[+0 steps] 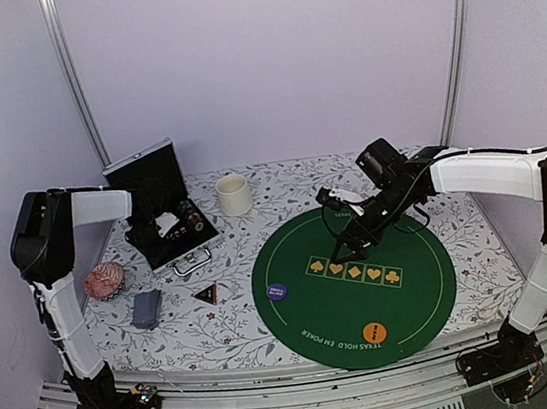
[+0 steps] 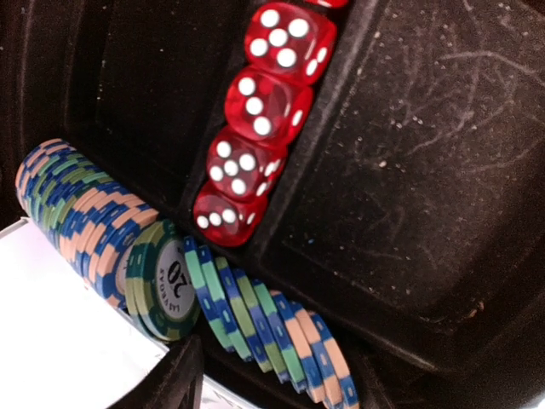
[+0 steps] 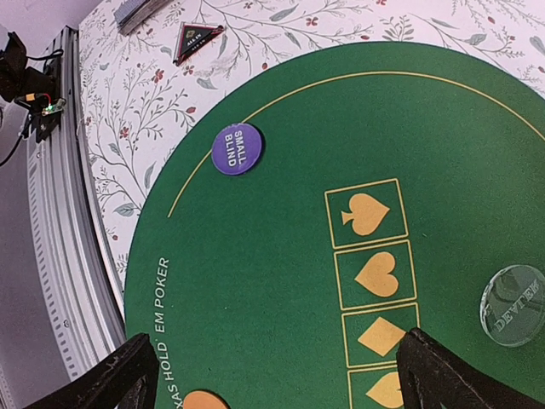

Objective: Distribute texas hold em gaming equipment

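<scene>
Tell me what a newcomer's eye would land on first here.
The round green felt poker mat with yellow suit boxes dominates the right half of the floral table, a purple small-blind disc at its left edge. In the open silver-edged black case at the left rear, a row of translucent red dice sits beside rows of striped chips.

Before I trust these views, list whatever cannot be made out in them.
Left gripper: overhead view, lost against the black case; open or shut unclear.
Top die: left wrist view, cut off by upper edge.
Orange disc: right wrist view, cut off by lower edge.
</scene>
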`<state>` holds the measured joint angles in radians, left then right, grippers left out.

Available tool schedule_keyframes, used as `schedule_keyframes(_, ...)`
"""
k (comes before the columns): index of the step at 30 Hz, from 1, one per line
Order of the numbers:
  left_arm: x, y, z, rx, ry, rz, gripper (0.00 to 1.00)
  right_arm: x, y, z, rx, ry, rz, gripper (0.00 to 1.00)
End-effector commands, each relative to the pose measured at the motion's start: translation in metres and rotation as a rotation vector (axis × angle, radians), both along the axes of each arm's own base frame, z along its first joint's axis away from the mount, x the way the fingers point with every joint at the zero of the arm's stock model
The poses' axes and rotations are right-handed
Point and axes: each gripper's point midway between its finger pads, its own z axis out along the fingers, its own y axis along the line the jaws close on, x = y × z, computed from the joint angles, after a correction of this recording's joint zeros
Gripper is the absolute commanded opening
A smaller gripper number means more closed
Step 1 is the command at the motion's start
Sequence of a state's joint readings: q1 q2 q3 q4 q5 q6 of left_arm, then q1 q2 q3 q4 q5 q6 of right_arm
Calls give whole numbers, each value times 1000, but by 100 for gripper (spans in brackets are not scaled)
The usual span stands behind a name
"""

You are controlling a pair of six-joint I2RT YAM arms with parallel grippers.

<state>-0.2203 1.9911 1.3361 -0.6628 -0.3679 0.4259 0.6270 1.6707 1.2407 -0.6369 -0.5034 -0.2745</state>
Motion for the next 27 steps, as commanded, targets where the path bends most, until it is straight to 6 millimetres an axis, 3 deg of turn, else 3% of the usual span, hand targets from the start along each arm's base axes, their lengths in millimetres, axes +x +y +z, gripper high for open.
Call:
schedule_keyframes(1, 30, -7, 2, -45, -88, -40, 57, 2, 3, 1, 8, 19, 13, 99)
schedule_keyframes(6, 32, -14, -4, -107, -69, -78, 54, 1, 2, -1, 3, 27, 15, 99)
schedule_keyframes(16, 51, -33, 9, -170, -132, -184, 39, -1, 3, -2, -1, 43, 17, 98)
schedule_keyframes(21, 53, -41, 6, -205, -128, -221, 34, -1, 2, -3, -4, 48, 15, 98)
schedule_keyframes(27, 59, -46, 1, -220, -129, -234, 16, -2, 2, -3, -9, 60, 13, 97)
